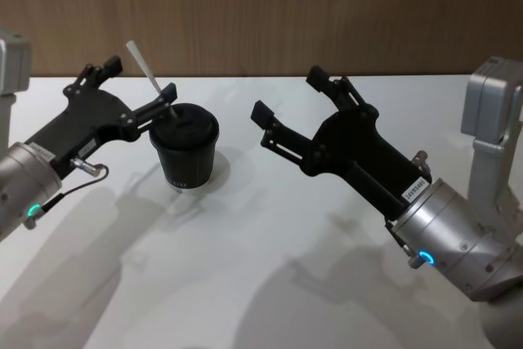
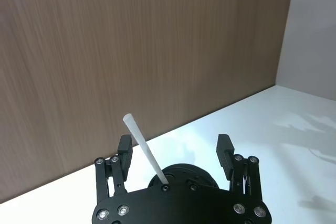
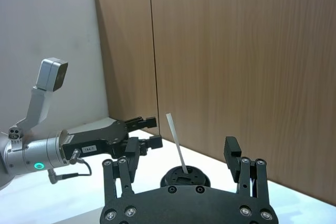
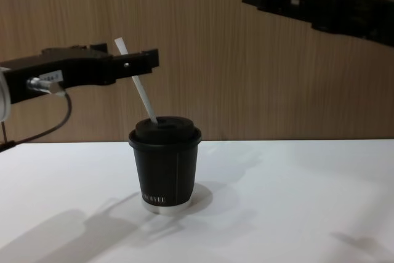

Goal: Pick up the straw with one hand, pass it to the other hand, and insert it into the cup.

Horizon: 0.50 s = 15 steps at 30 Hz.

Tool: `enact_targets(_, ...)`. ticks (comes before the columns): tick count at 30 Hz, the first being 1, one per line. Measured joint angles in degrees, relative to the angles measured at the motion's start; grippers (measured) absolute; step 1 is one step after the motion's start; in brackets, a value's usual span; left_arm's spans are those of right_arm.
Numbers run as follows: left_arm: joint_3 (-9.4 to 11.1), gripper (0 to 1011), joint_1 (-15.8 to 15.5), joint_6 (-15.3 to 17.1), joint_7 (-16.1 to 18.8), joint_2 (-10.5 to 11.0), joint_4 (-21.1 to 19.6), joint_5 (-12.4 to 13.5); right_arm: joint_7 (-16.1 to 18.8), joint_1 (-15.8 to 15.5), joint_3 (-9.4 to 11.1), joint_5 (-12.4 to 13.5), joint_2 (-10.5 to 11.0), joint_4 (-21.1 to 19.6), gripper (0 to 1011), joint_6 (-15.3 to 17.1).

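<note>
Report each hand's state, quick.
Left hand: open, fingers either side of the straw standing in the cup, not gripping it.
Right hand: open, empty, raised right of the cup.

one straw (image 1: 144,67), one cup (image 1: 185,155), two end effectors (image 1: 136,91) (image 1: 296,114)

A white table (image 1: 270,284) spans the foreground. A wood-grain wall (image 1: 261,14) stands upright along the table's far edge. A plain grey wall (image 3: 47,35) meets the wood-grain wall at a corner, beside the table's end.
</note>
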Motion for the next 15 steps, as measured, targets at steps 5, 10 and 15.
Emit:
enact_targets(5,-0.82,1003,1.46,-0.14,0.44,0.51,-1.6,0.13,-0.07,-0.17,-0.36,0.05,0.14,-0.18,1001,-0.09)
enact_targets(10,-1.54,1003,2.83,-0.15,0.51,1.0,-2.94,0.11,-0.47,-0.27,-0.72,0.01,0.25,-0.11,1001,-0.15)
enact_targets(15,-1.93,1003,3.95,0.08,0.49,1.14,-4.0,0.01,-0.97,-0.15,-1.05,-0.16,0.35,0.74,1001,-0.25)
